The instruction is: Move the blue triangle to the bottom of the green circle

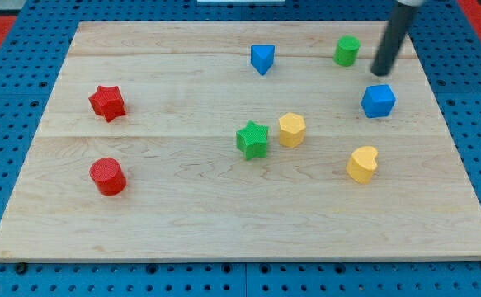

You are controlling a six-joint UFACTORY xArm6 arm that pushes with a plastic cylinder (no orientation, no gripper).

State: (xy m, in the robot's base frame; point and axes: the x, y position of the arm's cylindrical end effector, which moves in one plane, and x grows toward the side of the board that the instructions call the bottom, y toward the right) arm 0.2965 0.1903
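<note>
my tip (380, 73) bare, holds nothing, right of green circle (346, 50) | swing round behind blue triangle (261, 58) | push rightward, under circle

**Bystanders on the board**

A red star (106, 102) sat near the view's left, a red cylinder (107, 176) below it. Mid-board, a green star (252, 139) and a yellow hexagon (291, 129) stood just beside each other — apart. At the right were a blue cube (379, 101) and, lower, a yellow heart (362, 163) — all on the wooden board (182, 223).
</note>
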